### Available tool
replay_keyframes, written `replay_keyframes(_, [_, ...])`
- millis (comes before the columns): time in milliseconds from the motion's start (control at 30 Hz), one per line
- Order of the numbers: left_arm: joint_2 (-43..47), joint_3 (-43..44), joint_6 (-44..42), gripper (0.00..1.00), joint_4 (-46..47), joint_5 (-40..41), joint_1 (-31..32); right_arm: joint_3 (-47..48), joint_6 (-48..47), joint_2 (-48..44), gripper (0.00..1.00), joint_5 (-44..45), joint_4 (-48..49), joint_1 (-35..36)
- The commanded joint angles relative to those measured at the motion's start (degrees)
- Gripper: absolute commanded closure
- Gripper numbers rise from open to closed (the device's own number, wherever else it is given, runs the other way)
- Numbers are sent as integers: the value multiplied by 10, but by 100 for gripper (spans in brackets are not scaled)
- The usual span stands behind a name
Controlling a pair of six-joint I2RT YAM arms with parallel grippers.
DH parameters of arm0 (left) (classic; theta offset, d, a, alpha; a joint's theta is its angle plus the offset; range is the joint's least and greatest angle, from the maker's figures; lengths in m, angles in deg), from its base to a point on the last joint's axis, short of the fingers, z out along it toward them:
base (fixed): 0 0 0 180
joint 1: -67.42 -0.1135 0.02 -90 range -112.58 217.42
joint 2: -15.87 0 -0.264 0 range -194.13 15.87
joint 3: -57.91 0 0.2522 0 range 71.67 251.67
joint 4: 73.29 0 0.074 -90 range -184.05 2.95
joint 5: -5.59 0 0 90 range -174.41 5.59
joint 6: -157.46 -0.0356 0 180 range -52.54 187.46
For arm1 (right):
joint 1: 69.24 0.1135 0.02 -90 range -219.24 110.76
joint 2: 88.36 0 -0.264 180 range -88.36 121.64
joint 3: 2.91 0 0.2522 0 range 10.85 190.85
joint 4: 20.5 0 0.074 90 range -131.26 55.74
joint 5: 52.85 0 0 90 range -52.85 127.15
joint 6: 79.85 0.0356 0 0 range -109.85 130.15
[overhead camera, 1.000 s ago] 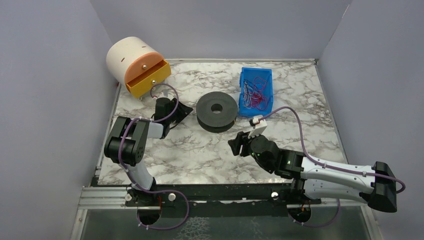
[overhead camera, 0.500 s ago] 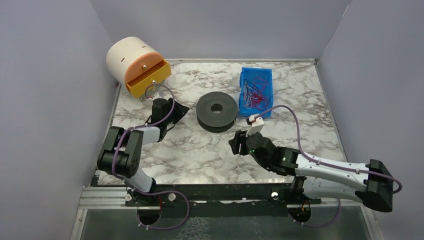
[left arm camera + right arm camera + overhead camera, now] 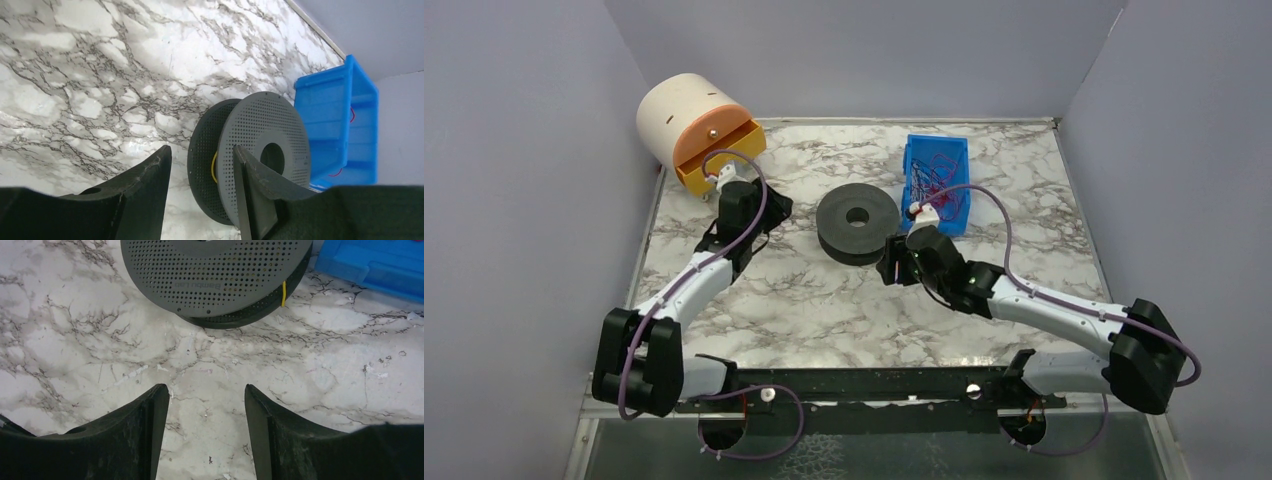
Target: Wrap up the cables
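A dark grey perforated spool (image 3: 857, 222) lies flat mid-table, with a bit of yellow cable (image 3: 283, 293) showing between its flanges. It also shows in the left wrist view (image 3: 260, 155) and the right wrist view (image 3: 215, 270). A blue bin (image 3: 936, 182) behind and to the right of it holds tangled red and blue cables (image 3: 937, 180). My left gripper (image 3: 769, 212) is open and empty, left of the spool. My right gripper (image 3: 890, 268) is open and empty, just in front of the spool's right edge, over bare marble.
A cream cylinder with an open orange drawer (image 3: 714, 160) stands at the back left, close behind the left wrist. Grey walls enclose the marble table (image 3: 1024, 270) on three sides. The blue bin shows in the left wrist view (image 3: 340, 120) beyond the spool.
My left arm has stretched out and its gripper has moved back, toward the drawer. My right gripper has moved down toward the spool's near right edge.
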Motion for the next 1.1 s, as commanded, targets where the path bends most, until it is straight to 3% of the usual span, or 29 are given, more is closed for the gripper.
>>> replay_keyframes(0, [40, 50, -60, 48, -92, 39, 12, 32, -10, 24, 37, -52, -18, -28])
replay_keyframes(233, [66, 131, -149, 37, -183, 51, 47, 74, -26, 72, 29, -74, -50, -76])
replay_keyframes(533, [21, 260, -269, 24, -317, 126, 182, 115, -37, 93, 16, 15, -110, -101])
replay_keyframes(567, [15, 272, -279, 22, -329, 137, 197, 116, -37, 89, 14, 26, -115, -106])
replay_keyframes(633, [5, 295, -310, 3, -348, 158, 233, 113, -41, 75, 13, 32, -119, -118])
replay_keyframes(667, [-3, 307, -325, 1, -359, 170, 253, 109, -45, 64, 13, 25, -114, -125])
replay_keyframes(767, [-21, 339, -347, 1, -401, 188, 297, 98, -57, 35, 13, 4, -108, -152])
replay_keyframes(933, [9, 342, -368, 1, -419, 157, 306, 92, -62, -10, 14, 12, -122, -172])
replay_keyframes(967, [19, 340, -376, 1, -419, 156, 306, 94, -68, -22, 13, 6, -129, -172])
replay_keyframes(1033, [39, 338, -395, 1, -420, 162, 306, 103, -80, -43, 0, -9, -144, -172])
replay_keyframes(1067, [51, 336, -402, 1, -419, 163, 306, 108, -76, -52, 0, -8, -156, -172])
